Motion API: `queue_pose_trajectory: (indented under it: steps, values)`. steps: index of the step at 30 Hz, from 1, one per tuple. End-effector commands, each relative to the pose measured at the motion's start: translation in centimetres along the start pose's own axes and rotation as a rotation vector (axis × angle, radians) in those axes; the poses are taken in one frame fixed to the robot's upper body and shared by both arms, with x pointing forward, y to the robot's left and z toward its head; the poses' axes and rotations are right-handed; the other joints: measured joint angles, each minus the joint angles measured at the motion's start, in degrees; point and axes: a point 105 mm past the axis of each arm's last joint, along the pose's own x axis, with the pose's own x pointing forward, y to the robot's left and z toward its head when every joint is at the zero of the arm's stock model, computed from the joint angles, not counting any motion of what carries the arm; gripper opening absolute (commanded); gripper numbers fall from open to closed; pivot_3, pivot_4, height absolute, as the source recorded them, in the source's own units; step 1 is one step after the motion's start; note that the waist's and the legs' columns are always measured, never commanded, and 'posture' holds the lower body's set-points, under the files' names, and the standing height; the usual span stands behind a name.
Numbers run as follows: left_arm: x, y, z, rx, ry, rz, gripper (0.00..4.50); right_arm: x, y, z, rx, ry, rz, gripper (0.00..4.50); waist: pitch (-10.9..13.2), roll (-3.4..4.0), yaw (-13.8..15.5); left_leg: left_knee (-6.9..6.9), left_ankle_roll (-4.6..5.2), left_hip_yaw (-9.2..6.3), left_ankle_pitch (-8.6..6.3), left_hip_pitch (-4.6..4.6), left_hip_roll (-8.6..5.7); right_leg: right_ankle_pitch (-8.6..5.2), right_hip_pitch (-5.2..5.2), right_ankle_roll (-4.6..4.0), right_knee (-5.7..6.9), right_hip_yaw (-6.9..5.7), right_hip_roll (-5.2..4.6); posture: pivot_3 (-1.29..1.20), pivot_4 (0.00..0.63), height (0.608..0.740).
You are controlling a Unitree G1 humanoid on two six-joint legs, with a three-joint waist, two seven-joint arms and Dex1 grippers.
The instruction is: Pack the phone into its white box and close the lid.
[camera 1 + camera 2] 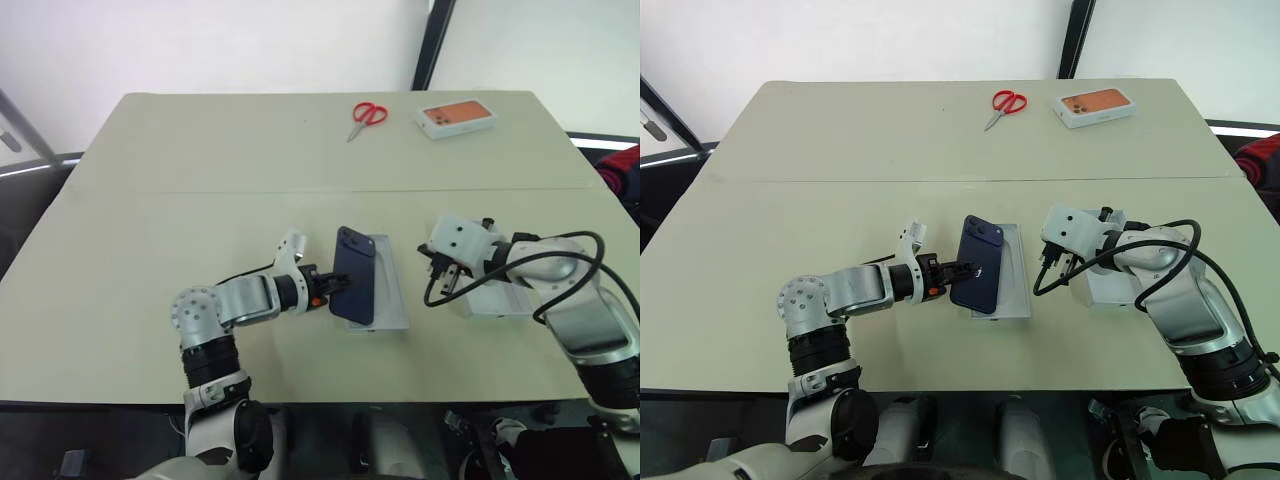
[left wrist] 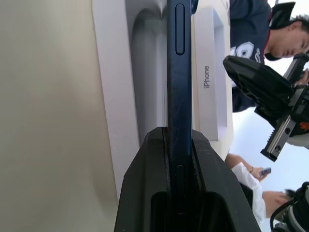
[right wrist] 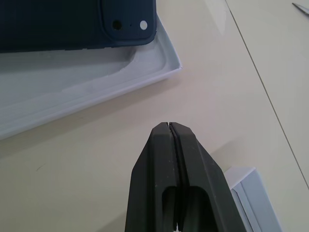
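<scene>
Pinching the phone (image 1: pixel 976 264) by its flat faces, our left gripper (image 1: pixel 962 270) holds it up on its side, tilted over the white box (image 1: pixel 1014 282). In the left wrist view the 2 black fingers (image 2: pixel 145 193) squeeze the dark blue phone from both sides, and the white box sits right behind it. The phone's camera corner points away from us, toward the far side of the table (image 1: pixel 200 180).

Our right gripper (image 1: pixel 1049 262) is pressed together with nothing in it. It hangs just beside the white box, on its right, and does not touch it. The lid (image 1: pixel 1110 288) lies under our right arm, near the box but apart from it.

We see lots of bare table around the box, mostly to the left and at the back. Far off near the back edge lie red scissors (image 1: pixel 366 116) and another white box with an orange phone picture (image 1: pixel 457 117), well apart from our hands.
</scene>
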Motion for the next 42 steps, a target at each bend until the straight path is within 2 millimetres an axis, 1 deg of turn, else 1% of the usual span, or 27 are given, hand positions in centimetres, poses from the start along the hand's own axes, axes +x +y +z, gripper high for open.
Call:
queue_pose_trajectory:
  steps: [1, 3, 4, 6, 8, 9, 10, 13, 17, 21, 25, 28, 29, 31, 32, 34, 36, 37, 39, 42]
  values:
    - [1.5, -3.6, 0.1, 0.034, 0.029, -0.125, 0.02, -0.6, -0.6, 0.6, -0.030, -0.018, -0.034, 0.00, 0.00, 0.00, -0.01, 0.00, 0.00, 0.00, 0.00, 0.00, 0.00, 0.00, 0.00, 0.00, 0.00, 0.00, 0.01, 0.00, 0.150, 0.740]
    - [1.6, -3.9, 0.2, 0.040, 0.035, -0.134, 0.98, -0.5, -0.7, 0.6, -0.030, -0.016, -0.035, 0.00, 0.00, 0.00, -0.02, 0.01, 0.00, 0.00, 0.00, 0.00, 0.00, 0.00, 0.00, 0.00, 0.00, -0.01, 0.01, 0.00, 0.150, 0.740]
    - [1.7, -4.0, 0.2, 0.044, 0.037, -0.135, 1.23, -0.5, -0.7, 0.6, -0.030, -0.016, -0.037, 0.00, 0.01, -0.01, -0.01, 0.01, 0.00, 0.00, 0.00, 0.00, 0.00, 0.00, 0.00, 0.00, 0.00, -0.01, 0.01, 0.00, 0.150, 0.740]
    - [1.6, -4.2, 0.1, 0.051, 0.041, -0.142, 2.13, -0.5, -0.7, 0.7, -0.031, -0.019, -0.038, 0.00, 0.00, -0.01, 0.02, 0.03, 0.00, -0.01, 0.00, -0.01, 0.00, 0.00, 0.01, 0.00, 0.00, -0.01, 0.00, 0.00, 0.150, 0.740]
    - [1.5, -4.4, 0.1, 0.065, 0.047, -0.153, 3.16, -0.5, -0.8, 0.7, -0.030, -0.021, -0.039, 0.00, 0.00, -0.01, -0.02, 0.06, 0.00, -0.01, 0.00, -0.01, 0.00, 0.00, 0.03, 0.00, 0.00, -0.02, 0.00, 0.00, 0.150, 0.740]
    - [1.2, -4.4, 0.0, 0.074, 0.052, -0.163, 3.72, -0.5, -0.8, 0.7, -0.031, -0.021, -0.039, 0.00, 0.00, -0.01, -0.02, 0.06, 0.00, -0.01, 0.00, -0.01, 0.00, 0.00, 0.03, 0.00, 0.00, -0.01, 0.00, 0.00, 0.150, 0.740]
    - [0.8, -4.4, -0.1, 0.092, 0.058, -0.169, 4.19, -0.4, -0.8, 0.7, -0.032, -0.022, -0.039, 0.00, 0.00, 0.00, -0.04, 0.06, 0.00, -0.01, 0.00, 0.00, 0.00, 0.00, 0.03, 0.00, 0.00, -0.02, 0.01, 0.00, 0.150, 0.740]
    - [-0.8, -3.6, -0.4, 0.210, 0.088, -0.128, 4.19, -0.4, -0.8, 0.7, -0.033, -0.024, -0.036, 0.00, 0.01, 0.00, -0.24, 0.05, 0.00, -0.02, 0.00, -0.01, 0.00, 0.00, 0.01, 0.00, 0.01, -0.01, 0.02, 0.00, 0.150, 0.740]
    - [-2.6, -3.4, 0.3, 0.255, 0.073, -0.142, 4.19, -0.2, -0.7, 0.7, -0.034, -0.028, -0.031, 0.00, -0.01, 0.03, -0.56, 0.02, -0.02, -0.01, 0.01, 0.02, 0.05, 0.00, -0.01, 0.00, 0.05, 0.00, 0.07, 0.00, 0.150, 0.740]
    - [-4.9, -3.0, 1.3, 0.364, 0.063, -0.098, 4.19, -0.1, -0.7, 0.8, -0.037, -0.034, -0.027, 0.00, -0.01, 0.03, -0.37, 0.04, -0.02, -0.01, 0.01, 0.01, 0.04, 0.00, 0.01, 0.00, 0.03, 0.00, 0.03, 0.00, 0.150, 0.740]
    - [-6.7, -2.1, 3.1, 0.435, 0.008, -0.005, 4.19, -0.1, -0.8, 0.9, -0.039, -0.038, -0.026, 0.00, -0.01, 0.03, -0.29, 0.03, -0.02, -0.02, 0.01, 0.01, 0.04, 0.00, 0.01, -0.01, 0.02, 0.00, 0.03, 0.00, 0.150, 0.740]
    - [-7.7, -1.6, 4.5, 0.560, -0.058, 0.097, 4.19, -0.2, -0.7, 0.8, -0.042, -0.037, -0.019, 0.00, -0.01, 0.03, -0.25, 0.03, -0.01, -0.02, 0.01, 0.00, 0.03, -0.01, 0.00, -0.01, 0.01, 0.00, 0.02, 0.00, 0.150, 0.740]
    - [-7.9, -1.0, 4.7, 0.654, -0.075, 0.156, 4.19, -0.2, -0.5, 0.8, -0.047, -0.037, -0.008, 0.00, -0.01, 0.05, -0.28, 0.02, -0.01, -0.01, 0.01, 0.00, 0.02, -0.01, 0.01, -0.01, 0.01, 0.00, 0.03, 0.00, 0.150, 0.740]
    - [-7.9, -0.5, 4.8, 0.781, -0.082, 0.199, 4.19, -0.2, -0.3, 0.8, -0.052, -0.037, 0.005, 0.00, -0.02, 0.07, -0.35, -0.05, -0.02, 0.01, 0.01, 0.02, 0.02, -0.01, 0.00, -0.02, -0.02, 0.01, 0.03, 0.00, 0.150, 0.740]
    - [-7.6, 0.1, 4.3, 0.891, -0.047, 0.234, 3.96, -0.2, 0.2, 0.6, -0.063, -0.032, 0.023, 0.00, -0.01, 0.08, -0.34, -0.14, -0.02, 0.07, 0.01, 0.06, 0.01, -0.01, 0.02, -0.02, -0.06, 0.04, 0.02, 0.00, 0.150, 0.740]
    - [-7.2, 0.8, 3.5, 1.039, 0.021, 0.251, 3.33, -0.1, 0.7, 0.3, -0.083, -0.020, 0.045, 0.00, -0.01, 0.08, -0.31, -0.18, -0.02, 0.07, 0.01, 0.06, 0.02, -0.01, 0.01, -0.03, -0.10, 0.04, 0.03, 0.00, 0.150, 0.740]
    - [-6.6, 1.3, 3.0, 1.108, 0.074, 0.242, 2.35, 0.0, 1.0, -0.2, -0.096, -0.002, 0.061, 0.00, 0.00, 0.09, -0.11, -0.23, 0.04, 0.08, -0.02, 0.06, 0.02, -0.02, 0.01, -0.04, -0.12, 0.04, 0.01, 0.00, 0.150, 0.740]
    - [-6.2, 1.7, 2.8, 1.141, 0.113, 0.247, 1.80, 0.2, 1.2, -0.5, -0.104, 0.014, 0.065, 0.00, 0.01, 0.09, -0.11, -0.23, 0.18, 0.07, -0.10, 0.05, 0.03, -0.02, 0.01, -0.04, -0.12, 0.03, 0.01, 0.00, 0.150, 0.740]
    - [-5.3, 2.4, 2.6, 1.193, 0.166, 0.253, 0.85, 0.5, 1.6, -0.8, -0.124, 0.029, 0.082, 0.00, 0.01, 0.09, -0.07, -0.21, 0.26, 0.06, -0.14, 0.05, 0.09, -0.02, 0.03, -0.04, -0.11, 0.03, -0.01, 0.00, 0.150, 0.740]
    - [-3.9, 2.4, 2.4, 1.239, 0.206, 0.216, 0.85, 0.9, 2.0, -0.7, -0.154, 0.034, 0.092, 0.00, 0.01, 0.09, -0.19, -0.20, 0.36, 0.06, -0.18, 0.05, 0.03, -0.01, 0.02, -0.03, -0.10, 0.01, 0.01, 0.00, 0.150, 0.740]
